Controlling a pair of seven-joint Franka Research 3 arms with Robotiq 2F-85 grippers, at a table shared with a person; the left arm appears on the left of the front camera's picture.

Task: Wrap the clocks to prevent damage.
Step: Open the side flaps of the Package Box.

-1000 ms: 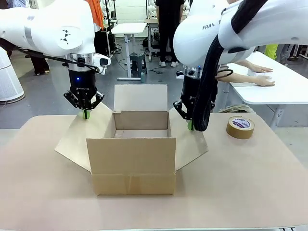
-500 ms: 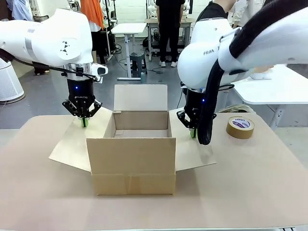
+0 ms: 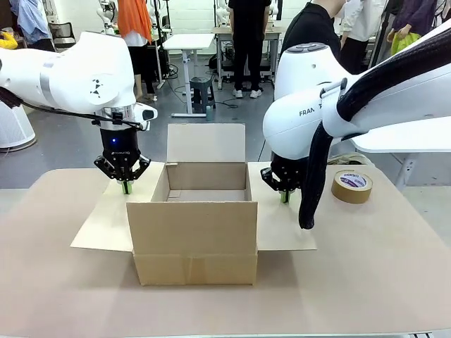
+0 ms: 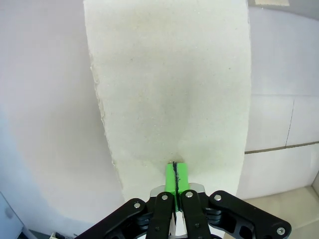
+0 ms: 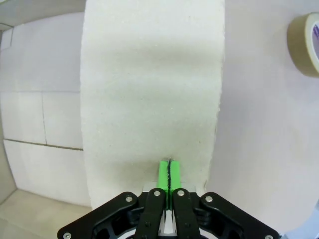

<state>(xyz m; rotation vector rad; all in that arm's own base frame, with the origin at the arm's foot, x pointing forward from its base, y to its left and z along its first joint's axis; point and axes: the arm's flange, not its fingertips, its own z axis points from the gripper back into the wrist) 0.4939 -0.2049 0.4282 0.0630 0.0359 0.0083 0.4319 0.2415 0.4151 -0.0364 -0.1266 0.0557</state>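
Front view: I see left gripper [image 3: 126, 189] closed, empty, on left flap [image 3: 104, 227]; right gripper [image 3: 285, 198] same on right flap [image 3: 283, 229].

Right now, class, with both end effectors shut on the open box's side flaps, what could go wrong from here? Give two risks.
1. The left end effector and right end effector meet the left flap and right flap with narrow shut tips; harder pressing might crease the cardboard or shift the box.
2. The black cable sleeve hanging from the right arm dangles over the right flap, near the tape roll; it could snag either.
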